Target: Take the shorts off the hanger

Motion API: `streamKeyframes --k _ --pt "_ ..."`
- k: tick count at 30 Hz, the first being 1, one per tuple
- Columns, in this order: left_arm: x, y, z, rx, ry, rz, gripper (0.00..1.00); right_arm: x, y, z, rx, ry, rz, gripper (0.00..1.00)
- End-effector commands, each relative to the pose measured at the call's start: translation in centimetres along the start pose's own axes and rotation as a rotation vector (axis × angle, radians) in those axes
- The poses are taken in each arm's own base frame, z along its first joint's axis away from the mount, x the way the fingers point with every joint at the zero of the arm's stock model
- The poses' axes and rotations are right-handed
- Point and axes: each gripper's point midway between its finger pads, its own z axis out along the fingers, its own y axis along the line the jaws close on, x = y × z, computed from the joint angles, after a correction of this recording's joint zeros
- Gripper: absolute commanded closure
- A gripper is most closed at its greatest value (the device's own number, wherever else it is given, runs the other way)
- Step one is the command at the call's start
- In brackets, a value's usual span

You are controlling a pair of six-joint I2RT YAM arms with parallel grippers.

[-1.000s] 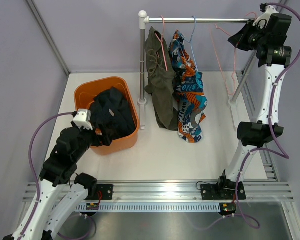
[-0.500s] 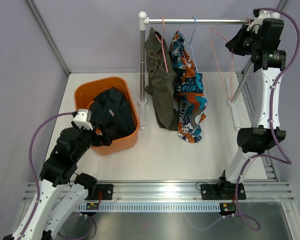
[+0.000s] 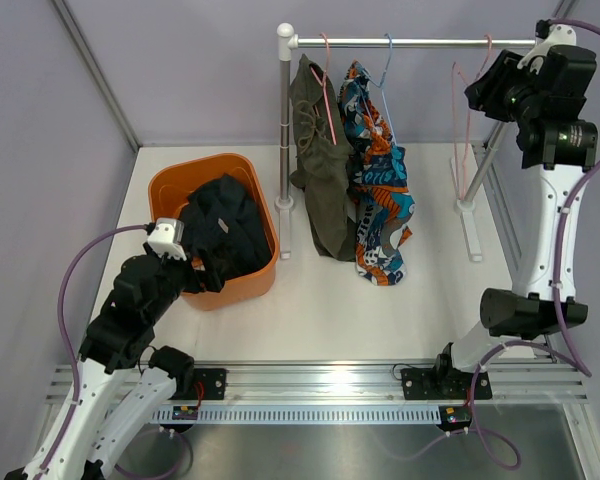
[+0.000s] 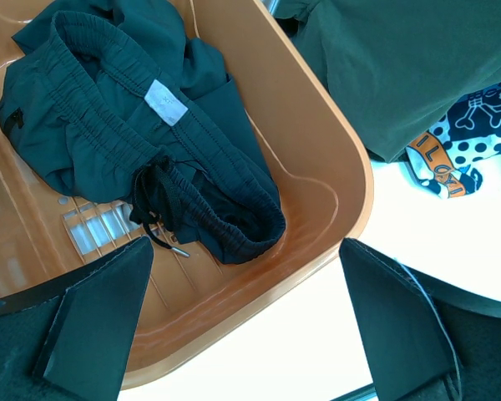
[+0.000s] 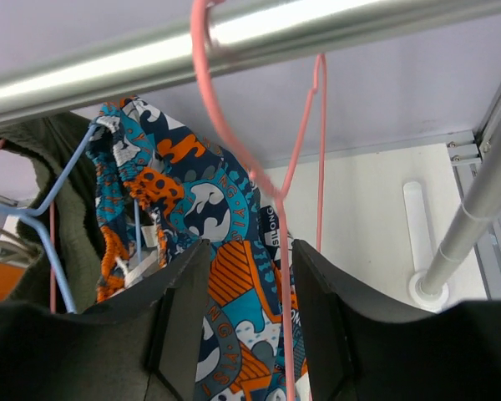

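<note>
While the left jaws hang spread wide over the orange basket (image 3: 165, 190) on the desk (image 3: 310, 300), where dark shorts (image 3: 220, 225) lie bunched inside, the right jaws sit up at the rail (image 3: 410, 42), apart, with the wire of an empty pink hanger (image 5: 320, 150) running between them. Olive shorts (image 3: 320, 170) and patterned shorts (image 3: 385, 190) hang from the rail's left end, well apart from the right arm (image 3: 540, 200).

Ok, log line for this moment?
left gripper: open by orange bin holding dark shorts | right gripper: open at empty pink hanger | olive shorts, patterned shorts: hanging on rail
</note>
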Motion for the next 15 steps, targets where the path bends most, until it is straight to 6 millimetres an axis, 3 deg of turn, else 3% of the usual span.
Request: streamKeyframes --k 1,3,4,6,8,11,12,14,15 --pt "-0.5 -0.4 0.1 0.022 -0.025 0.008 0.01 -3.1 1.1 -5.0 0.032 -0.128 0.010 0.47" --pt "-0.5 -0.4 0.0 0.023 -0.027 0.008 0.01 -3.0 1.2 -5.8 0.036 -0.151 0.025 0.46" --pt "-0.5 -0.5 0.0 0.025 -0.028 0.008 0.01 -3.6 1.9 -7.5 0.017 -0.188 0.024 0.45" --pt "-0.6 -0.4 0.0 0.024 -0.030 0.008 0.01 -3.1 3.2 -8.1 -0.021 -0.190 0.019 0.44" --pt "-0.6 -0.5 -0.1 0.024 -0.031 0.007 0.01 -2.8 5.9 -9.1 -0.094 -0.188 -0.009 0.44" --pt "-0.7 -0.6 -0.3 0.029 -0.039 0.007 0.01 -2.1 9.0 -9.2 -0.152 -0.160 -0.059 0.43" --pt "-0.8 -0.6 -0.4 0.029 -0.044 0.007 0.01 -0.6 10.9 -8.0 -0.186 -0.108 -0.075 0.43" --pt "-1.0 -0.5 -0.6 0.024 -0.054 0.007 0.01 -0.6 12.2 -7.8 -0.192 -0.092 -0.104 0.43" --pt "-1.0 -0.5 -0.7 0.024 -0.055 0.007 0.01 0.7 13.4 -6.3 -0.208 -0.052 -0.120 0.43"
